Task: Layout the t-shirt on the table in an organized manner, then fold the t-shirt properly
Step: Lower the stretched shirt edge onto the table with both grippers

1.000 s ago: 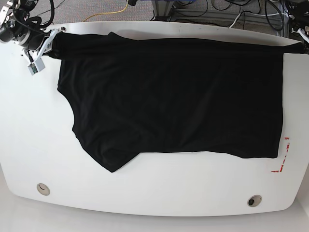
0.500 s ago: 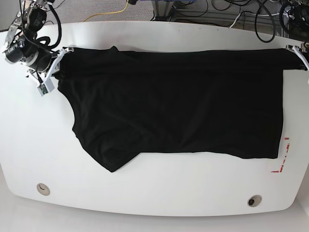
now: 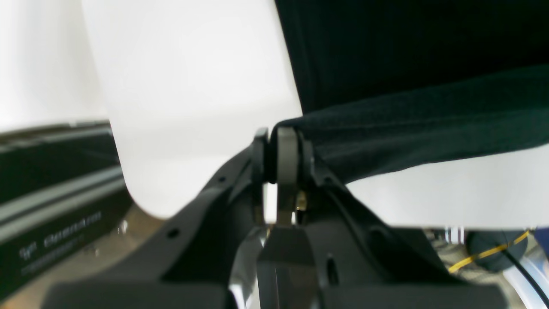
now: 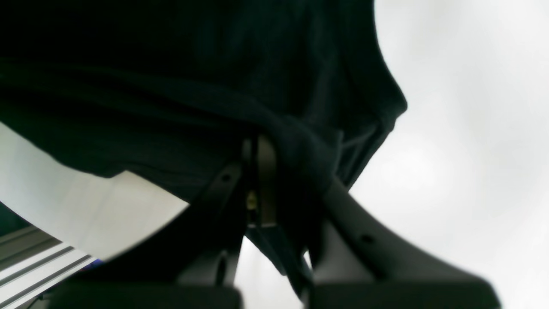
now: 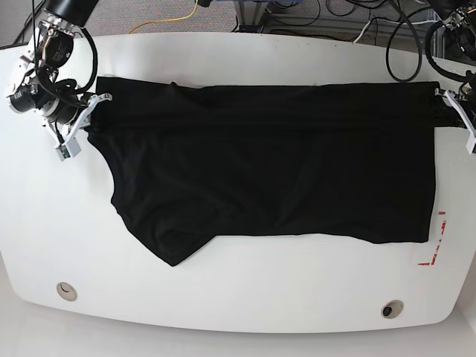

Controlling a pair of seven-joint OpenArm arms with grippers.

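The black t-shirt lies spread over the white table, its far edge folded over toward the front. My right gripper is shut on the shirt's far-left corner; the right wrist view shows bunched cloth between its fingers. My left gripper is shut on the far-right corner; the left wrist view shows the cloth pinched at the fingertips. Both corners are held just above the table. No print shows.
A sleeve sticks out at the front left. Two grommet holes sit near the front edge. A red marking is at the right. Cables lie beyond the far edge.
Both grippers have moved toward the front with the shirt's far corners, drawing the far edge over the shirt's body. The folded band at the top has widened.
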